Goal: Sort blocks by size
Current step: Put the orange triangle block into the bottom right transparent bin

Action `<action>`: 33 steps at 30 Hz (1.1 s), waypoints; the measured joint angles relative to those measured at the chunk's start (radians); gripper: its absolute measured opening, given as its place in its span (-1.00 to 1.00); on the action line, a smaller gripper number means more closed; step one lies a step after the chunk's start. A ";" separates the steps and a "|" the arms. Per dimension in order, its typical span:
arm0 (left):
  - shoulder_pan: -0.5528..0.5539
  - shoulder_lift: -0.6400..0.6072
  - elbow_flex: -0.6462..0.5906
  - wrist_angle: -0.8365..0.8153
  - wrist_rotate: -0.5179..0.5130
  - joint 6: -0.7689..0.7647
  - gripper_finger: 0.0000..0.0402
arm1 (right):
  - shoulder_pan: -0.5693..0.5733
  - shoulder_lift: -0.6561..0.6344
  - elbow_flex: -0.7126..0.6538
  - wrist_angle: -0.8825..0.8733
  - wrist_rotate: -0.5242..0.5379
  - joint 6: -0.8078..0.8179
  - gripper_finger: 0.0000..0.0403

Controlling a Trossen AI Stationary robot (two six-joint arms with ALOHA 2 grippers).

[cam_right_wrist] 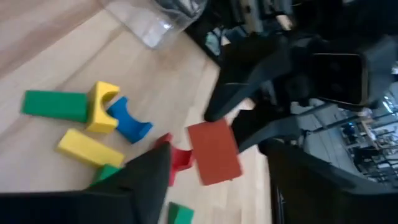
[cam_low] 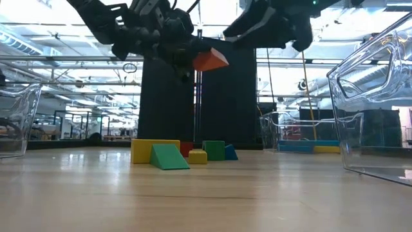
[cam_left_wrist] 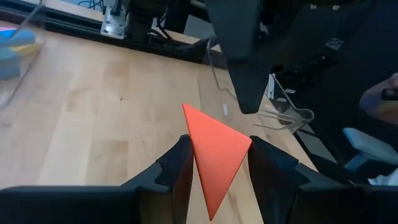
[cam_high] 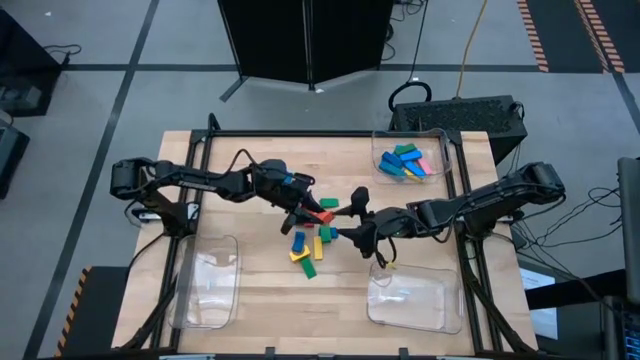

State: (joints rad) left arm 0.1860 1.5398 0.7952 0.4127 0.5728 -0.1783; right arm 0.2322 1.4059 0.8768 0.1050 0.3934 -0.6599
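Over the middle of the wooden table, the left arm's tool holds a red wedge-shaped block clamped between its two dark fingers, lifted clear of the surface. The low view shows that block well above the tabletop, with the loose blocks lying beneath it. The right arm's tool hangs just beside it, reaching in from the right edge, its fingers standing apart and gripping nothing; its wrist view looks past them onto the red wedge in the other tool.

Below the two tools, near the centre of the table, lies a small cluster of loose blocks: a green bar, a yellow arch piece touching a blue arch piece, a yellow bar and a small red piece, with other green pieces close by.

A clear plastic tray at the far right corner holds a heap of blue, green, yellow and pink blocks. Two more clear trays sit along the near edge, one toward the left corner and one toward the right corner.
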 joint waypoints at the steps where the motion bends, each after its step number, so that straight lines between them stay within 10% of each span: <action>1: 0.000 0.000 0.000 0.003 0.000 0.000 -0.31 | -0.005 0.000 0.000 0.010 0.000 0.000 0.39; 6: 0.000 0.000 0.000 0.031 0.001 0.001 -0.31 | -0.028 0.005 0.000 0.041 -0.019 0.115 0.64; 33: -0.004 0.001 0.000 0.095 -0.029 -0.053 -0.31 | -0.079 0.055 0.000 0.071 -0.083 0.045 0.48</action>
State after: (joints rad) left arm 0.1820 1.5406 0.7956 0.5078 0.5435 -0.2314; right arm 0.1536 1.4610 0.8772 0.1764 0.3102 -0.6147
